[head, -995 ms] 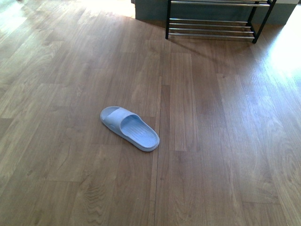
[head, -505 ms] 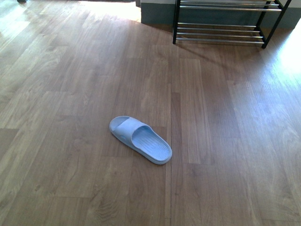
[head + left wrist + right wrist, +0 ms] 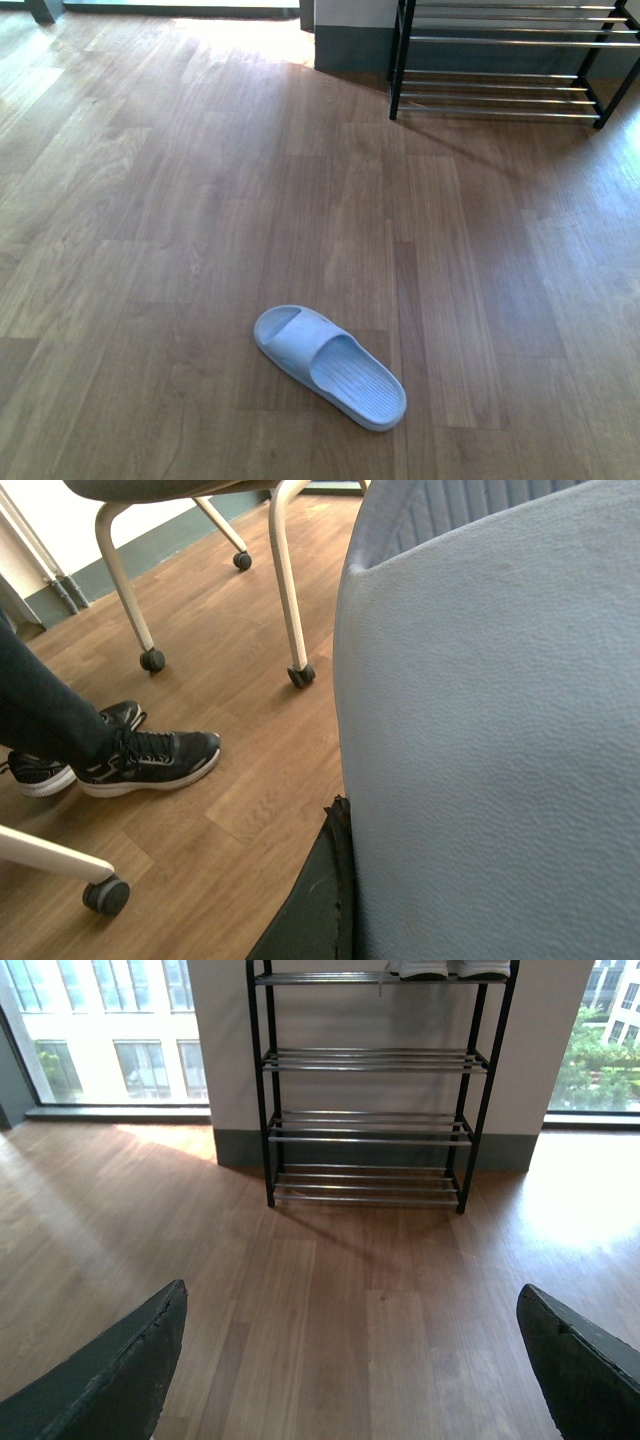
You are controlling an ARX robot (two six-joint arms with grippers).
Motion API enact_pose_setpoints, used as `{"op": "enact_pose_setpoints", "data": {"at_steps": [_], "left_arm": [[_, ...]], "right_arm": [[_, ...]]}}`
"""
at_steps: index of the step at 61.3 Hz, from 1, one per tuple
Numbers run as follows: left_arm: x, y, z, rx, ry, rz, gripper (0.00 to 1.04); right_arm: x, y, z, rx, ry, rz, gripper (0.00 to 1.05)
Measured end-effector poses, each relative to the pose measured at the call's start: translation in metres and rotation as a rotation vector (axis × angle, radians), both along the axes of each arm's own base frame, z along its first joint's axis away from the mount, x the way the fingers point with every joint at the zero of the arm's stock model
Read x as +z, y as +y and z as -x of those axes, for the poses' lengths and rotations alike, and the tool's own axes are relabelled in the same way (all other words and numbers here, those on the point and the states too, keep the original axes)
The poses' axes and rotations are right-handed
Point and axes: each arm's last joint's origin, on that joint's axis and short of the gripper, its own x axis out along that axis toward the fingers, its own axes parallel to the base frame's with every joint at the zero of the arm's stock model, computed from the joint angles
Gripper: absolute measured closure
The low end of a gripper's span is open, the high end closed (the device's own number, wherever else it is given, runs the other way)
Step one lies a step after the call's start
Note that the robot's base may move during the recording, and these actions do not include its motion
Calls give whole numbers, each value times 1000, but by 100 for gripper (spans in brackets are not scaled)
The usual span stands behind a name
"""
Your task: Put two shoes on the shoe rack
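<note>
Plainly one blue slide sandal [image 3: 330, 367], one shoe rack [image 3: 495, 98] beyond.

The front view's top and right edges cut off the shoe rack [image 3: 497, 100]. Of the shoes [image 3: 422, 969] on its top shelf only white soles show, and the pale blue slide [image 3: 500, 730] hides most of the left hand [image 3: 318, 895].

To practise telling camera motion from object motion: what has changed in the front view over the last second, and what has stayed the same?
The sandal and the shoe rack both slid lower and rightward in the picture and look slightly larger, so the camera, not the objects, likely moved closer. Nothing was grasped or released. The sandal still lies with its end at the same floor seam.
</note>
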Motion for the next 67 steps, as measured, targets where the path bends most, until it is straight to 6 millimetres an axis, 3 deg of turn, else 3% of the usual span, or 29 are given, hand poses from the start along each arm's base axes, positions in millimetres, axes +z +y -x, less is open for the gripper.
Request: {"op": "enact_pose_setpoints", "data": {"at_steps": [16,21,25,32,41,50,55,61,67], "left_arm": [[0,0,0,4,-2,1,103],[0,0,0,2,-4,3,103],[0,0,0,2,-4,3,103],[0,0,0,3,-4,3,103],[0,0,0,2,-4,4,103],[0,0,0,2,-4,4,103],[0,0,0,3,-4,4,103],[0,0,0,3,-4,4,103],[0,0,0,2,-4,4,103]], "right_arm": [[0,0,0,14,3,1,9],[-4,1,-6,255,60,27,9],[-9,6,-16,385,122,47,9],[-12,18,-37,461,174,143,9],[-26,43,-89,540,216,350,9],[-76,61,-142,571,315,477,9],[-122,70,-166,596,437,515,9],[-173,76,-174,650,577,538,9],[-208,80,-179,692,664,558,9]]}}
